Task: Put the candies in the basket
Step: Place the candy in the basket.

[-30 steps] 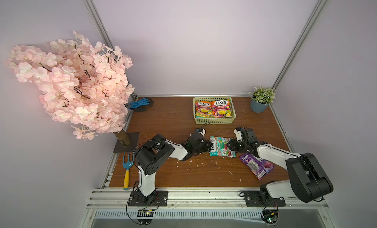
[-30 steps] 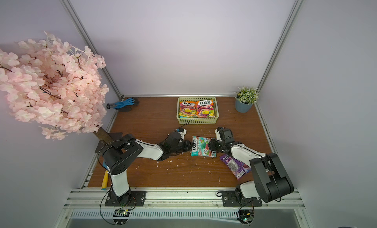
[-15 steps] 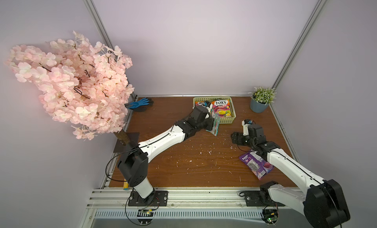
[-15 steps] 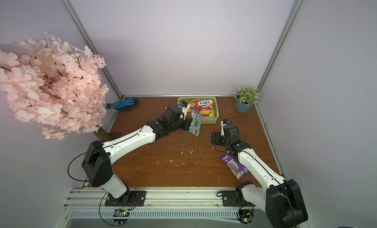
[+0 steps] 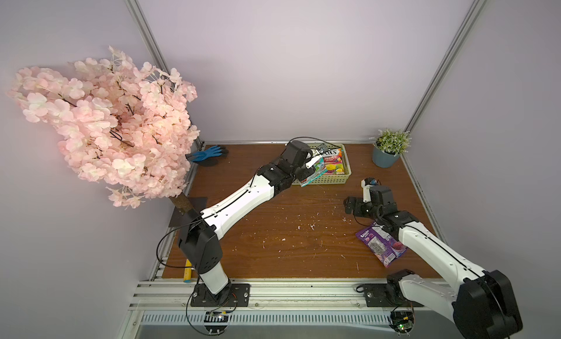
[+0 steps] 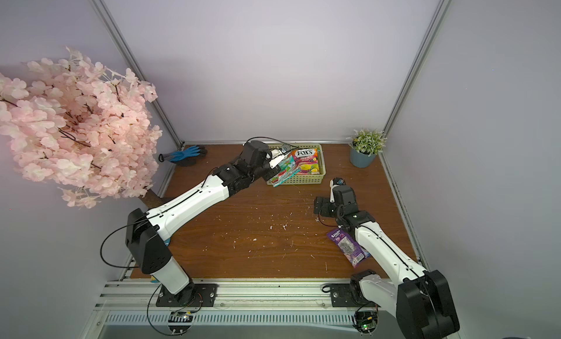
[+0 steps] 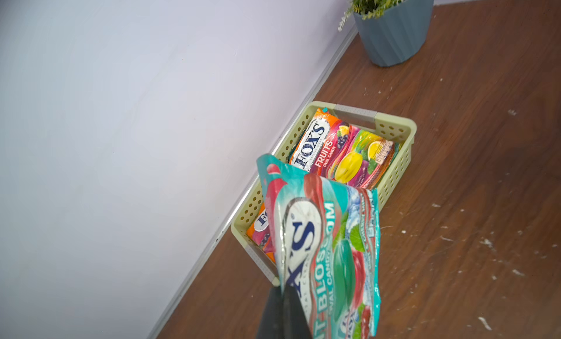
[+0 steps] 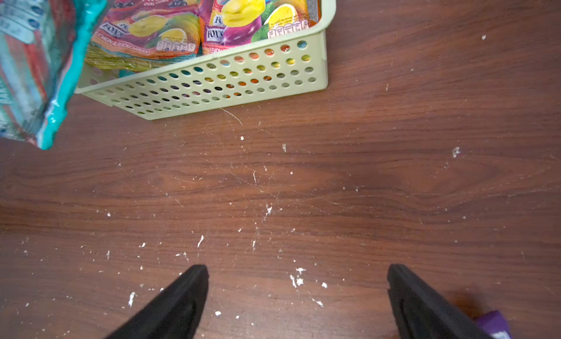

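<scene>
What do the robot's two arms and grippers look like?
They match. The left arm and right arm have glossy white link shells between bulky black joint housings, with thin black cables looping outside. Each has a black plate bolted to a silver rail. The right gripper has black wedge-shaped fingers; the left gripper looks equally dark.

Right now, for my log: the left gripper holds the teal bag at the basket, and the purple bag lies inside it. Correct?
No: the purple bag lies on the table, outside the basket, as both top views show. The rest stands.
</scene>
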